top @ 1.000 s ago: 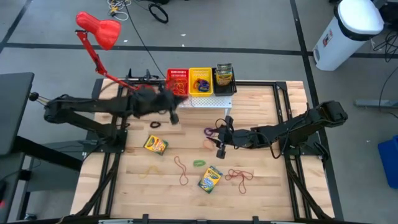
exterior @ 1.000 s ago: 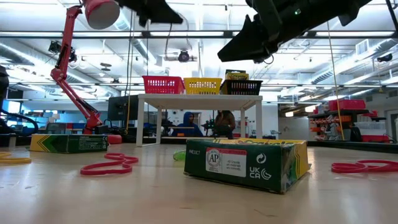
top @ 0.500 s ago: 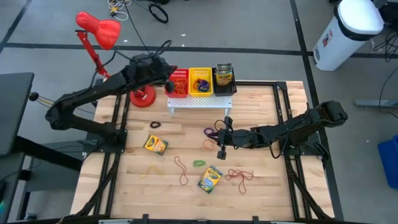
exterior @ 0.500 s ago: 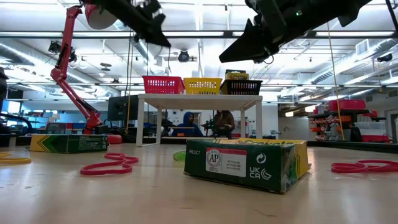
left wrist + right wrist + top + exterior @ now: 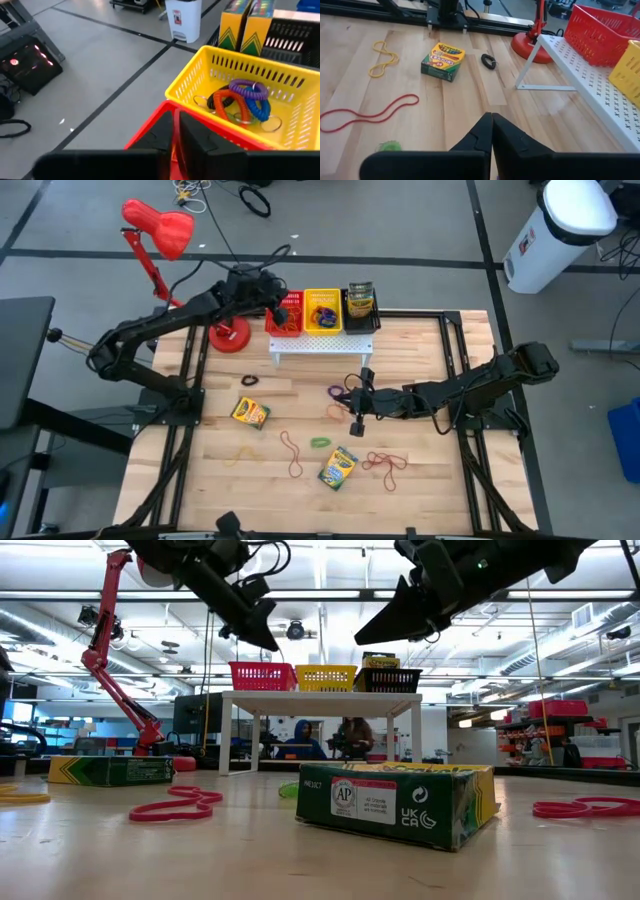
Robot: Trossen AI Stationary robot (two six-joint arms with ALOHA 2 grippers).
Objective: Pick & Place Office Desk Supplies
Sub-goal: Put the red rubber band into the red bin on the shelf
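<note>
My left gripper [image 5: 281, 302] [image 5: 175, 142] hangs over the red basket [image 5: 235, 136] at the left end of the white rack [image 5: 320, 343]. Its fingers are parted by a narrow slit in which orange-red shows. My right gripper [image 5: 347, 398] [image 5: 491, 127] is shut well above mid-table, its tips high over a purple rubber band [image 5: 334, 391]. Crayon boxes [image 5: 250, 413] [image 5: 338, 467] lie flat on the wood. Red [image 5: 385, 463], green [image 5: 320, 442] and yellow [image 5: 243, 452] bands lie loose. My left gripper: whether the orange-red in the slit is a band or the basket behind it, I cannot tell. My right gripper: no strand of the purple band is between its fingers.
A yellow basket [image 5: 200, 62] holds coiled key rings [image 5: 240, 97]. A black basket [image 5: 360, 305] holds upright crayon boxes. The red lamp's base [image 5: 230, 337] stands left of the rack. A small black band [image 5: 489, 61] lies near the left crayon box [image 5: 443, 61].
My left gripper has swung from in front of the rack's left end toward the table's far edge and now hangs over the red basket, turning as it went. The right arm has kept still.
</note>
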